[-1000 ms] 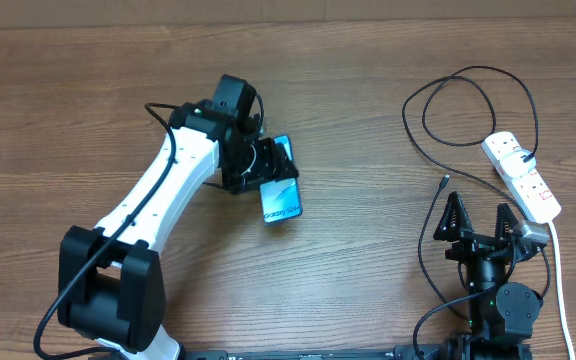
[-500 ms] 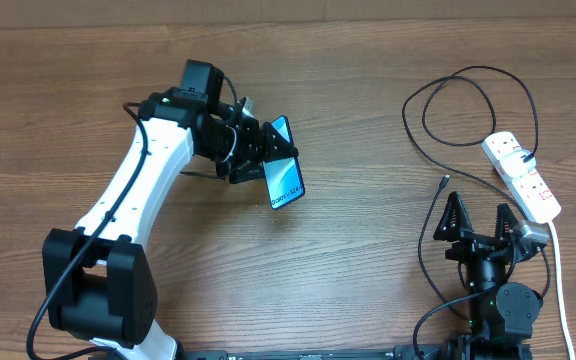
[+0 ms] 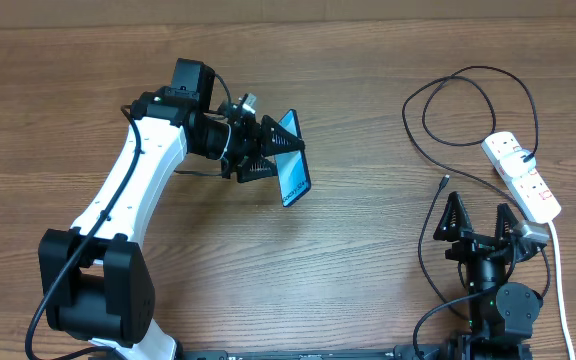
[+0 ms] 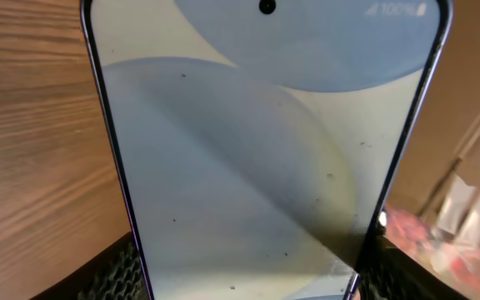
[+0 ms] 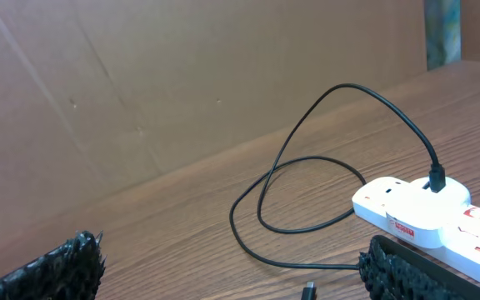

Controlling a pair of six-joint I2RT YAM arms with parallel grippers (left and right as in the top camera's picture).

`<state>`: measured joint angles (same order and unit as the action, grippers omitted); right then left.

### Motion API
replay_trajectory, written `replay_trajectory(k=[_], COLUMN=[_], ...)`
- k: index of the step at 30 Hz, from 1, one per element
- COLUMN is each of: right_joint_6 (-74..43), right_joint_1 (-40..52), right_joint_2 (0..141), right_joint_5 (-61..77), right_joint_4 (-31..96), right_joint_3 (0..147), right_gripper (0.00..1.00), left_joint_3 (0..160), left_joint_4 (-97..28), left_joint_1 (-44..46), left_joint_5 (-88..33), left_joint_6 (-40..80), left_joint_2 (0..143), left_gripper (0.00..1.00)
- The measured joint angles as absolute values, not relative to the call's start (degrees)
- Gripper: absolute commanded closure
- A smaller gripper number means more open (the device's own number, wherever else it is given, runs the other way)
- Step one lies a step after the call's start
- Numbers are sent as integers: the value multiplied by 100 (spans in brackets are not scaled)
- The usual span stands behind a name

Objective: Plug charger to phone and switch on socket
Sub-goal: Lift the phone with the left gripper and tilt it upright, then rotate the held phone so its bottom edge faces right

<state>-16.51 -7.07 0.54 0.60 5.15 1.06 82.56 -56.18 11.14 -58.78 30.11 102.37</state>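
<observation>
My left gripper is shut on the phone and holds it above the table, tilted on edge, screen facing left. The phone's light screen fills the left wrist view, held between the fingers at its lower end. The charger cable loops at the far right; it is plugged into the white socket strip and its free tip lies on the table. My right gripper is open and empty, just near of the tip and next to the strip.
The strip's thick white cord runs down the right edge of the table. A brown cardboard wall stands behind the table.
My left gripper has lifted the phone off the table, turned it up on edge, and carried it slightly right and farther back. The right arm has not moved.
</observation>
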Motion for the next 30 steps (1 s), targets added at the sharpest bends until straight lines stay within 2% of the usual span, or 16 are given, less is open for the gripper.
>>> replay_trajectory(k=[12, 30], right_joint_6=[-1651, -1649], right_joint_1=[-707, -707], right_joint_2=[54, 54], right_joint_5=[60, 60], right_joint_4=[513, 515], right_joint_3=[106, 106], right_gripper=[0, 0], left_joint_3=[8256, 8256], left_joint_4=[-6156, -6523], left_joint_1=[1114, 1114], left_joint_5=[-6519, -6580], left_joint_6=[2958, 2600], left_joint_2=[10237, 10237], left_gripper=[55, 57])
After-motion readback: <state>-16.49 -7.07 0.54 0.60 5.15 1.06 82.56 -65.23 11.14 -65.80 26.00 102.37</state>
